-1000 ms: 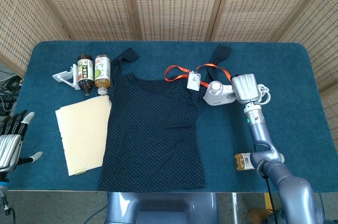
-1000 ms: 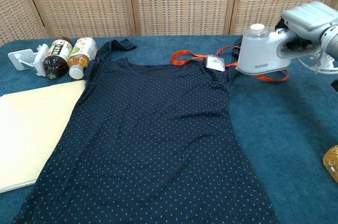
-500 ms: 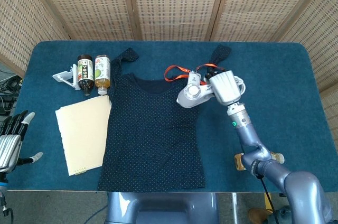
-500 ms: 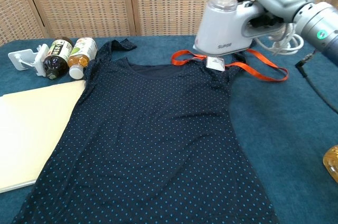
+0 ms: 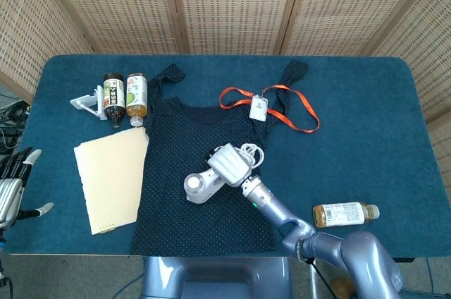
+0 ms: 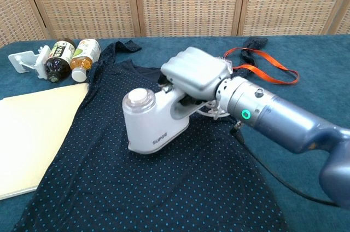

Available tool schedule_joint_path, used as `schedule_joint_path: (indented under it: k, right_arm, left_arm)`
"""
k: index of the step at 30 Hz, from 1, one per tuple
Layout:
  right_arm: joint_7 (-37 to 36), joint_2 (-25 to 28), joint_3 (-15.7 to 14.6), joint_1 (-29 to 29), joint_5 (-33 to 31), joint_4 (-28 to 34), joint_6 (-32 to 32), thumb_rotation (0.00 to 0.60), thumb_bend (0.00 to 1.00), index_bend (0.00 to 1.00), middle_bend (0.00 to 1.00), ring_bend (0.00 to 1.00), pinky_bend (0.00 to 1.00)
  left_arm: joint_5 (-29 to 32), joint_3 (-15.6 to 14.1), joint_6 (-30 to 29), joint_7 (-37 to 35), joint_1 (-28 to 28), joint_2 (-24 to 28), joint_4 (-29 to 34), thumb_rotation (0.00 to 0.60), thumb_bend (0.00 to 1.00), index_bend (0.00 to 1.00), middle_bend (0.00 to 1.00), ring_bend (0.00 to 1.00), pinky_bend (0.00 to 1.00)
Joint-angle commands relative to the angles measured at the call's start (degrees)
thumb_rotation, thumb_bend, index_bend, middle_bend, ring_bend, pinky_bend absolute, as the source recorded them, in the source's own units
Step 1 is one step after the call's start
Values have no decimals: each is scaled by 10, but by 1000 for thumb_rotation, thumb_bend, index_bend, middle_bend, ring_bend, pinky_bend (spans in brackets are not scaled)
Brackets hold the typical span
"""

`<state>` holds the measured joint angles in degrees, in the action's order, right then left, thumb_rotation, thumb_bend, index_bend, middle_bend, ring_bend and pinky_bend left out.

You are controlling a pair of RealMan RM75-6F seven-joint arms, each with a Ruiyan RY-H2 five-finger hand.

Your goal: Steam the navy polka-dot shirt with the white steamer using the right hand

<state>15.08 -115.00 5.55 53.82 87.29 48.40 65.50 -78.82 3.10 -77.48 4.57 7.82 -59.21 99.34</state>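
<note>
Setting: woven-cane screens (image 5: 232,3) behind your teal-carpeted table (image 5: 380,123).
Right hand (image 6: 194,73): your fingers are wrapped around the handle of the white steamer (image 6: 153,120), holding it.
Steamer: over the middle of the navy polka-dot shirt (image 5: 190,151), base facing the fabric; contact can't be judged. Its white cord (image 5: 251,152) is bunched by your wrist.
Shirt: flat at table centre, neckline away from you.
Left hand (image 5: 13,185): off the table's left edge, fingers apart, holding nothing.
Nearby: orange lanyard (image 5: 271,101) with badge on the shirt's shoulder; cream folder (image 5: 109,175) touching the shirt's left edge; two bottles (image 5: 125,94) and a white clip (image 5: 86,104) beyond it; one bottle (image 5: 345,213) lying right of your arm.
</note>
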Motion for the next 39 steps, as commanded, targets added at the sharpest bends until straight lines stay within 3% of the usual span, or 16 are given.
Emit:
schedule_joint_path:
  k: [1, 11, 16, 24, 33, 39]
  right_arm:
    - [-8, -25, -15, 0, 13, -7, -8, 600, 1000, 850, 705, 804, 1000]
    - [-59, -58, -29, -15, 35, -67, 12, 600, 1000, 850, 705, 805, 1000]
    - [-115, -49, -46, -33, 51, -101, 38, 600, 1000, 851, 704, 805, 1000]
    - [-194, -35, -89, -70, 86, -223, 72, 600, 1000, 856, 704, 805, 1000]
    - [-303, -10, -96, -116, 84, -292, 106, 600, 1000, 858, 704, 805, 1000]
    - [-340, -7, -122, -131, 108, -320, 131, 600, 1000, 858, 705, 805, 1000]
  left_arm:
    - [0, -1, 3, 1, 1, 0, 0, 600, 0, 0, 0, 0, 0]
    - [-1, -3, 1, 0, 0, 0, -2, 600, 0, 0, 0, 0, 0]
    - [-3, -5, 2, 5, 2, -3, -2, 600, 0, 0, 0, 0, 0]
    - [-5, -7, 5, 21, 5, -8, 4, 600, 0, 0, 0, 0, 0]
    - [-13, -12, 4, 29, 5, -10, 9, 600, 0, 0, 0, 0, 0]
    - [-17, -14, 2, 41, 6, -13, 15, 600, 0, 0, 0, 0, 0]
